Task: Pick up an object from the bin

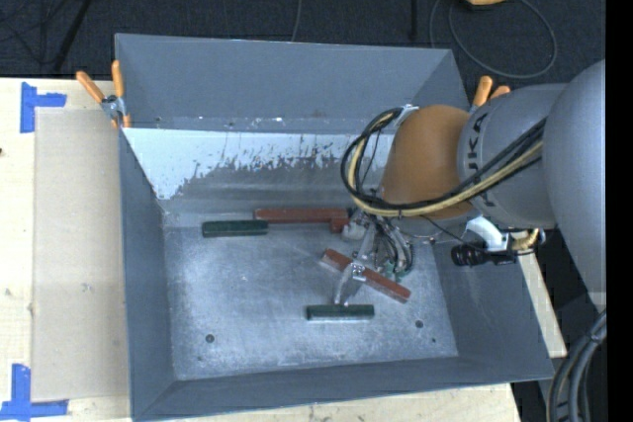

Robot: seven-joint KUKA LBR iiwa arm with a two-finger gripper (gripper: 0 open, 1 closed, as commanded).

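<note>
Your arm (pixel 579 163) reaches into the grey bin (pixel 227 311) from the right, its orange wrist cover (pixel 425 163) hanging over the right half of the floor. The gripper (pixel 348 290) is down at a short red-brown bar (pixel 386 286), which lies slantwise on the bin floor, right of centre. The gripper crosses the bar's left part. From this angle you cannot tell whether the tool is released or clenched, nor whether it has the bar. Just in front of it lies a near green bar (pixel 339 312), level and close to the gripper's tip. Along the foot of the back wall lie a long red-brown bar (pixel 297 214) and, left of it, a far green bar (pixel 234 228), both apart from the gripper's tip.
</note>
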